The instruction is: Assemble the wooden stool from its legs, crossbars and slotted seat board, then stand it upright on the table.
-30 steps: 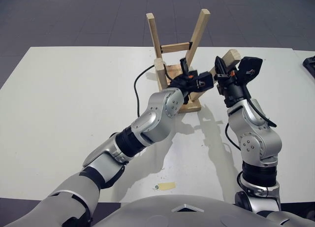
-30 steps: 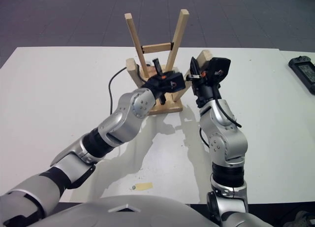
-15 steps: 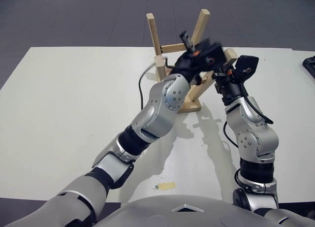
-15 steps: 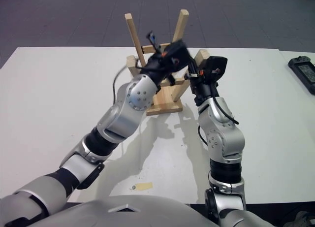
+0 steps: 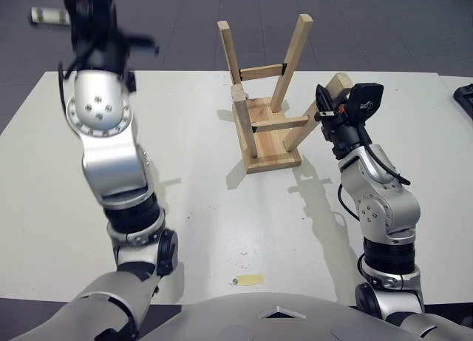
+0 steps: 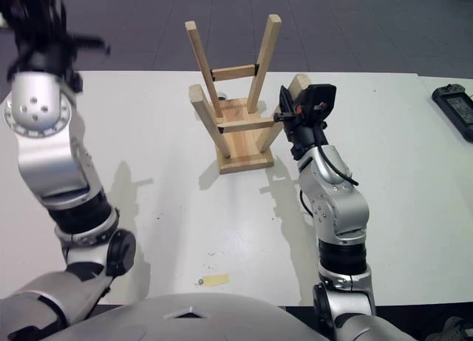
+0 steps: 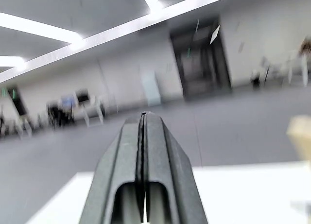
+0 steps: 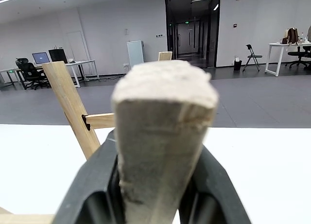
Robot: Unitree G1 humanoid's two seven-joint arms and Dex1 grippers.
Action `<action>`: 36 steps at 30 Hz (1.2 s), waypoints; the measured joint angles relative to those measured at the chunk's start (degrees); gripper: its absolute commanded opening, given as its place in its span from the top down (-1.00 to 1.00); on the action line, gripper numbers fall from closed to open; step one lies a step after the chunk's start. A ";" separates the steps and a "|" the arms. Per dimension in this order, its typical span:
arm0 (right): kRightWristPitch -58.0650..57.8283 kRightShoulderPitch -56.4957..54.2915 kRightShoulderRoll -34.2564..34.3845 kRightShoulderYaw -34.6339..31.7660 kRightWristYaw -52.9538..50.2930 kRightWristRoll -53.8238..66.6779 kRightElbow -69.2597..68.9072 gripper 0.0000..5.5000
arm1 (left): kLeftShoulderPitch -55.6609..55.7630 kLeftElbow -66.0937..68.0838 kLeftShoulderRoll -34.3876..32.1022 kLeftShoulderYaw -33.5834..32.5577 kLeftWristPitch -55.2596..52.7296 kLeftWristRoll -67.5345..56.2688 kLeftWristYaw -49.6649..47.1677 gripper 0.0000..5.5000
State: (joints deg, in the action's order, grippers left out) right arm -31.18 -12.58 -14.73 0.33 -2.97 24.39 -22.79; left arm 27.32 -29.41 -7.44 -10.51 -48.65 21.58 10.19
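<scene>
While the stool (image 5: pixel 266 126) is sitting upside down toward the far side of the table (image 5: pixel 185 208), with its seat board (image 5: pixel 272 150) lying flat and its legs pointing up, the right gripper (image 5: pixel 330 108) is clamping the top end of the near right leg (image 5: pixel 338 83). The left gripper (image 7: pixel 144 124) is hanging high off to the left, fingers pressed together on nothing. For a clean flip, I'd say it should be bracing a crossbar (image 5: pixel 279 123) so no joint is twisting loose.

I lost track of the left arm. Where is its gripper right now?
The left gripper is up high at the eye views' far left, well clear of the upturned stool that the right gripper holds by one leg.
</scene>
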 measured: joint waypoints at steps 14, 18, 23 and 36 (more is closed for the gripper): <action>0.39 -0.68 -3.58 2.57 -0.07 -0.63 0.40 0.57 | -6.36 -6.77 -2.23 12.43 -16.62 -6.41 3.76 1.00; 0.38 -0.67 -3.32 2.23 -0.48 -0.22 0.48 0.57 | -7.19 -9.62 -2.20 11.17 -16.63 -7.85 3.46 1.00; 0.38 -0.72 -3.17 2.23 -0.72 -0.21 0.61 0.57 | -8.32 -10.97 -3.25 13.64 -16.46 -13.08 8.05 1.00; 0.37 -1.61 -3.11 2.43 -0.39 -0.21 1.58 0.57 | -4.95 -0.19 5.60 12.95 -9.19 -17.03 -1.55 1.00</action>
State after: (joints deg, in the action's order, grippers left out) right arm -30.81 -14.19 -17.85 2.76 -3.35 24.17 -21.21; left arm 22.37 -29.60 -1.84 2.44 -57.84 4.56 8.64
